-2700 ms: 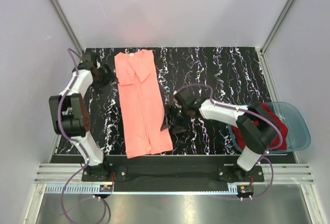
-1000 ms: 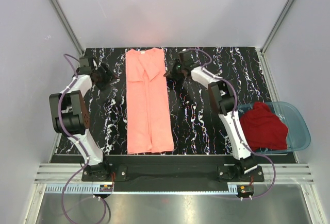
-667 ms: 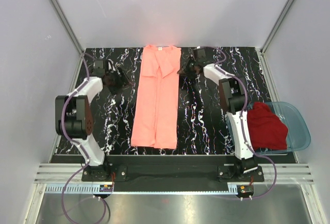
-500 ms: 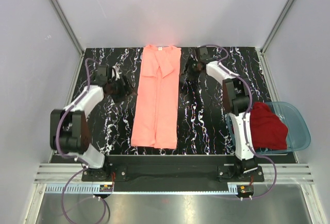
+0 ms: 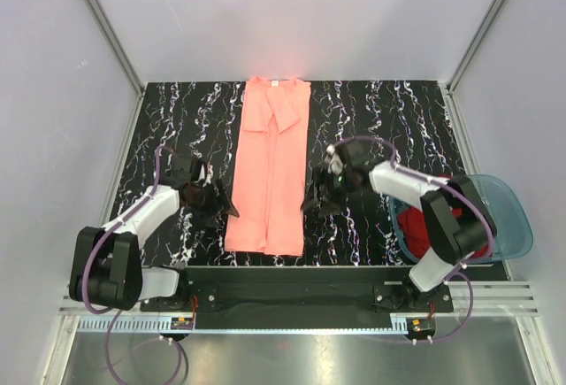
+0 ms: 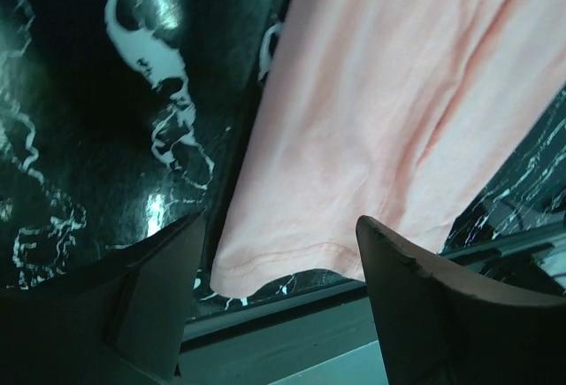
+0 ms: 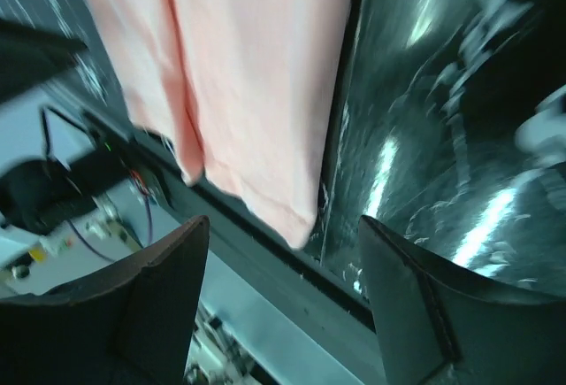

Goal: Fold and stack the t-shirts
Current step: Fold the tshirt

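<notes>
Salmon-pink cloth lies as a long narrow strip down the centre of the top view: the pink t-shirt (image 5: 270,173) is flat on the black marbled table (image 5: 389,128), with its neck at the upper end and its hem at the lower end, near the table's edge. The sleeves appear to be turned inward already, so the lengthwise folds look done. The strip is not yet folded across its length, and that seems to be the next step.

The left gripper (image 5: 224,206) is just beside the lower left edge of the strip. In its wrist view the jaws stand wide apart with the hem corner of the shirt (image 6: 398,111) showing between them, and they grasp nothing. The right gripper (image 5: 312,203) is just beside the lower right edge. Its jaws are also wide apart and empty, above the other hem corner (image 7: 256,75).

At the right side of the top view, the dark red t-shirt (image 5: 409,225) lies crumpled in the translucent blue basin (image 5: 513,217), partly hidden by the right arm. It is not folded, and no stack exists yet. More than half of the task probably remains.
</notes>
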### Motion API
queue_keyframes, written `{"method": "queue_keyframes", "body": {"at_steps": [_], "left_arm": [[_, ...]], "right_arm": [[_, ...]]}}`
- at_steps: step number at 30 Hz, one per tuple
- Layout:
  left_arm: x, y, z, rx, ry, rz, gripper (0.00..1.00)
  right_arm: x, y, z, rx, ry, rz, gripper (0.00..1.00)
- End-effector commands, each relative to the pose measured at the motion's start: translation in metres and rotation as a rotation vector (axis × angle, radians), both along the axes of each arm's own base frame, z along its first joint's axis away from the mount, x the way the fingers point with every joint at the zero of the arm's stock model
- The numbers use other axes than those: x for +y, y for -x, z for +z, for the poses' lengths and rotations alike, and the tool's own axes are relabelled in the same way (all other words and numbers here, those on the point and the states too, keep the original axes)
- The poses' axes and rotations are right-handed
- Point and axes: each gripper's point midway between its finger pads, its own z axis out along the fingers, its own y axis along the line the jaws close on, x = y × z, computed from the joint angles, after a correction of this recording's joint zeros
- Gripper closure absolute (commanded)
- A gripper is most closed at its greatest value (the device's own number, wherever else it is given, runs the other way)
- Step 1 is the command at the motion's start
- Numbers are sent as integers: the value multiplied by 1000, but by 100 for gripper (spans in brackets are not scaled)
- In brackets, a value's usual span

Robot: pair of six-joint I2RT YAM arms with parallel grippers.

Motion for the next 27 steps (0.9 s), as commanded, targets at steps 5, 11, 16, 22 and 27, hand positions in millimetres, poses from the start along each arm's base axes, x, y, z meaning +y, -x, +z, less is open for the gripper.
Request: {"method": "queue_keyframes", "body": {"at_steps": [5, 11, 16, 22, 27], "left_arm": [[15, 37, -20, 142, -88, 178, 29], [9, 52, -31, 143, -78, 174, 30], [17, 55, -26, 117, -113, 231, 30], [21, 60, -16, 77, -110, 258, 28], [13, 70, -28, 114, -60, 249, 28]], "right_arm": [[44, 77, -17, 86, -155, 56, 27], [50, 99, -39, 112, -153, -3, 35], [50, 100, -52, 137, -135, -87, 45], [34, 107, -62, 147, -81, -165, 55], [27, 111, -72, 153, -30, -158, 88]]}}
